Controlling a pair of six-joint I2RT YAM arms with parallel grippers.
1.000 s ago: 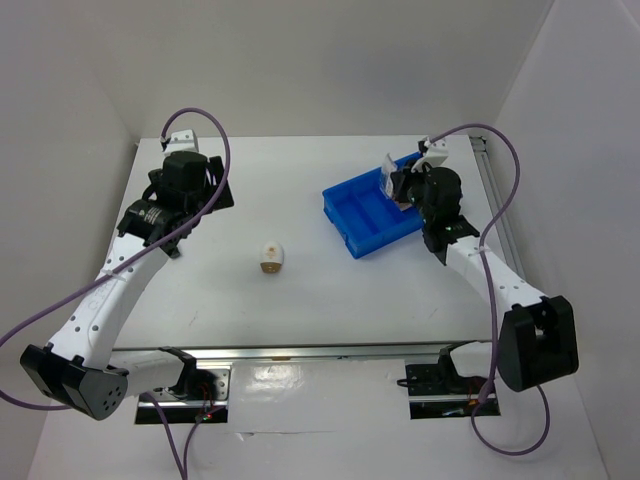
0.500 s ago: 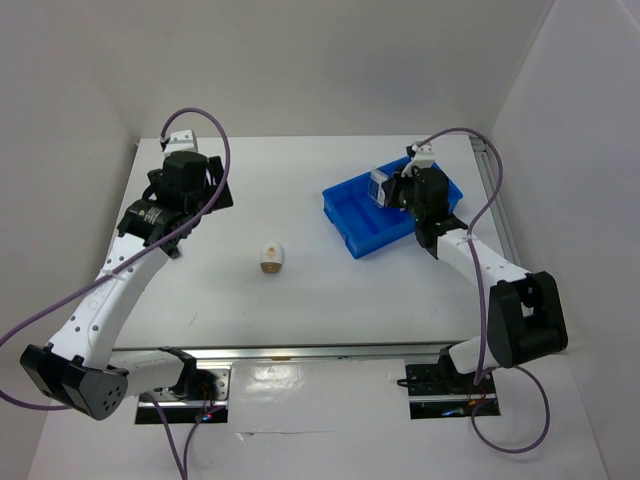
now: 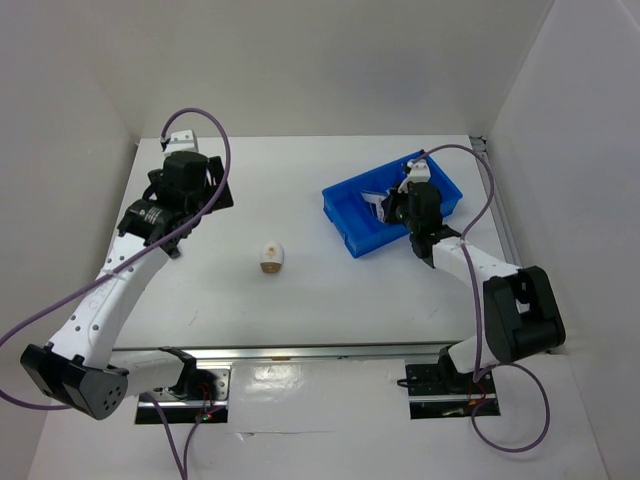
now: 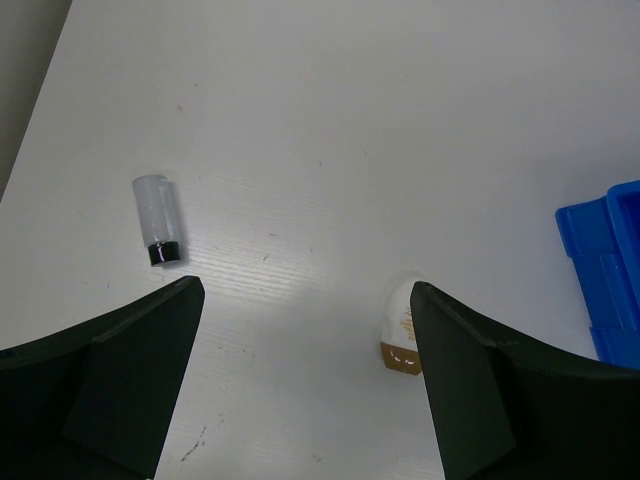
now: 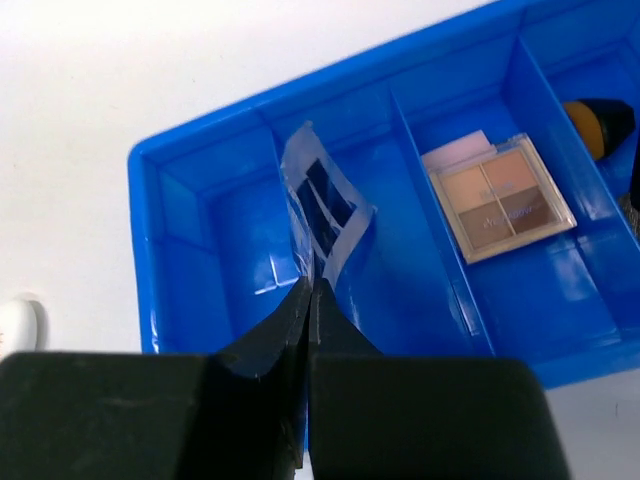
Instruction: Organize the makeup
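Right pincer (image 5: 310, 285) lowered, pinching clear plastic packet (image 5: 325, 205) over tray (image 5: 240, 230).

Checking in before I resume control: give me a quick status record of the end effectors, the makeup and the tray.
right end effector: shut on clear plastic packet, held on edge inside blue tray
left end effector: open, empty, above table
compact: flat in the compartment next to the packet's
white bottle: on table, outside tray
clear vial: lying on table, outside tray

The right wrist view's edge cuts off the white bottle.
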